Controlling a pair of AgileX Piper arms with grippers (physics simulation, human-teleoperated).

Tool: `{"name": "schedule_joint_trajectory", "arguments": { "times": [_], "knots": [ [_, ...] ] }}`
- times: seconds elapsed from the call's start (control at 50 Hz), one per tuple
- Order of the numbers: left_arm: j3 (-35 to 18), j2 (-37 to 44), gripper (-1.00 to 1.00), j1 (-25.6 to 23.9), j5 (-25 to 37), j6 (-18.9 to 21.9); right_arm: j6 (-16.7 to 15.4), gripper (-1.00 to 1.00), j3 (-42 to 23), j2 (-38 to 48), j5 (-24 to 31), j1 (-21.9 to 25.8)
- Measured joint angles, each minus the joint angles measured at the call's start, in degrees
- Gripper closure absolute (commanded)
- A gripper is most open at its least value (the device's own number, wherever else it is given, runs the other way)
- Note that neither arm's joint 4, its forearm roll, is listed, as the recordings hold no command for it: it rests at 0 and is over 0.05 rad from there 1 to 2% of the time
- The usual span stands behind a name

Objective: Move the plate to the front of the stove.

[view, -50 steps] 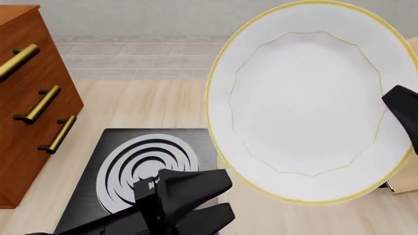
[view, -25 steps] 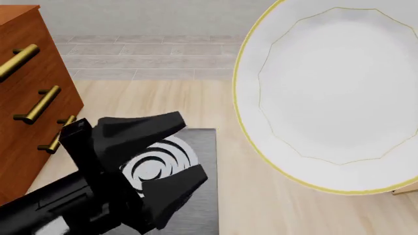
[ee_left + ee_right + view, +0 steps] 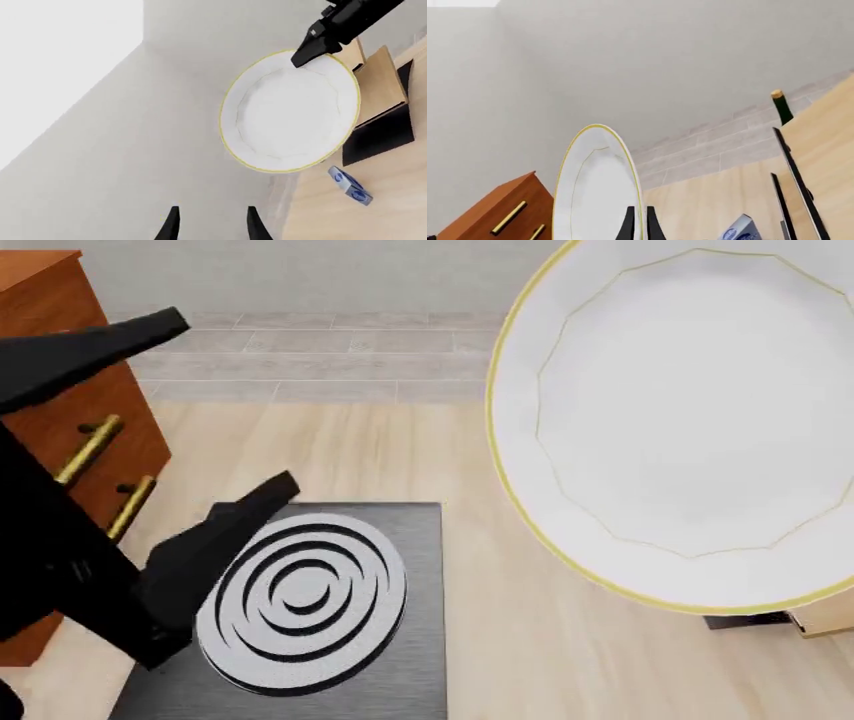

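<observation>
Up swings the left gripper [image 3: 200,415], fingers spread and empty, clearing the stove [image 3: 310,605]; right gripper [image 3: 639,222] pinches the plate [image 3: 694,425] by its rim, held aloft.

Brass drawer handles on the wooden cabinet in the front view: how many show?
2 show clearly: one gold bar handle on the orange-brown wooden cabinet, another just below. The raised black left gripper covers the upper cabinet front, so more may be hidden.
</observation>
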Motion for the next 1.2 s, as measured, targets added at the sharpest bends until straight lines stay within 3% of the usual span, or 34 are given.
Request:
{"name": "schedule_joint_trajectory", "arguments": {
  "times": [0.26,0.48,0.78,1.2],
  "knots": [
    [-12.1,-8.4,-1.00,6.6,17.7,-16.9,0.8,1.00,-0.5,7.5,-5.5,0.1],
    [-18.6,-11.7,-1.00,11.4,26.9,-27.2,0.7,1.00,-2.7,17.0,-10.8,0.9],
    [-21.8,-13.8,-1.00,14.8,34.0,-33.1,2.0,1.00,-7.9,32.0,-18.0,2.6],
    [-20.9,-14.1,-1.00,16.6,38.2,-35.5,6.4,1.00,-18.3,52.0,-24.8,5.5]
  ]
}}
